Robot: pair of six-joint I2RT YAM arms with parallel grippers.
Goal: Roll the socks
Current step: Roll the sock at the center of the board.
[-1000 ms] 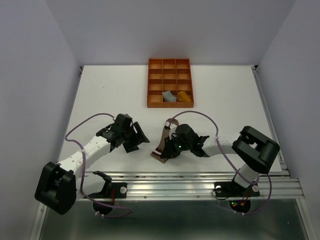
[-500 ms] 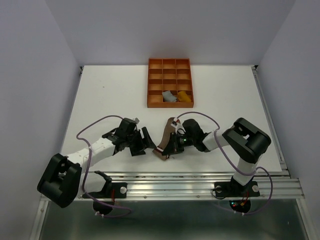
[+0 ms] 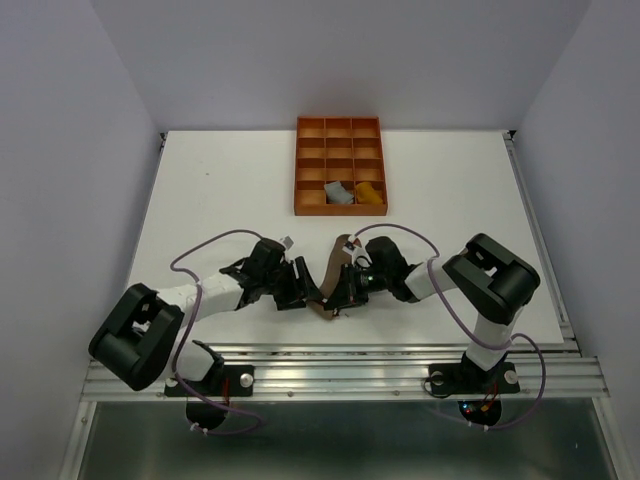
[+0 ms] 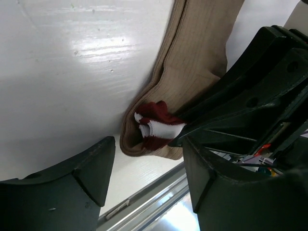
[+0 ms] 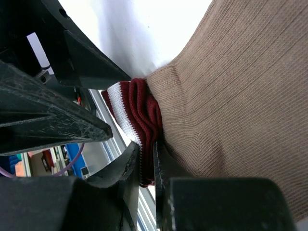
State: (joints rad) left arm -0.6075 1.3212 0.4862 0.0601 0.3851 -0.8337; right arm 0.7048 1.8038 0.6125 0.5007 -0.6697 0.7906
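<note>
**Cuff pinched, second tool poised at the sock's near end**

Nearest the arm bases, the right tool (image 5: 147, 159) is closed narrow on the maroon-white cuff (image 5: 137, 108) of the taupe-brown sock (image 4: 192, 53). The left tool (image 4: 147, 144) stands wide, a finger on each side of that bunched cuff end, gripping nothing. Beyond both tools the sock's body runs away over the surface (image 4: 72, 72).

For a tight roll, the left tool probably ought to close low on the folded cuff, just beside the right tool's pinch, so the turn does not slacken when the grip changes over.

Whether a first turn is already made is hard to judge. The tools cover much of the sock from above, and the wrist views cut off its toe.

Farthest beyond the tools, the orange tray (image 3: 299, 165) holds the grey sock (image 3: 338, 193) and the yellow sock (image 3: 370, 192), seemingly rolled.
</note>
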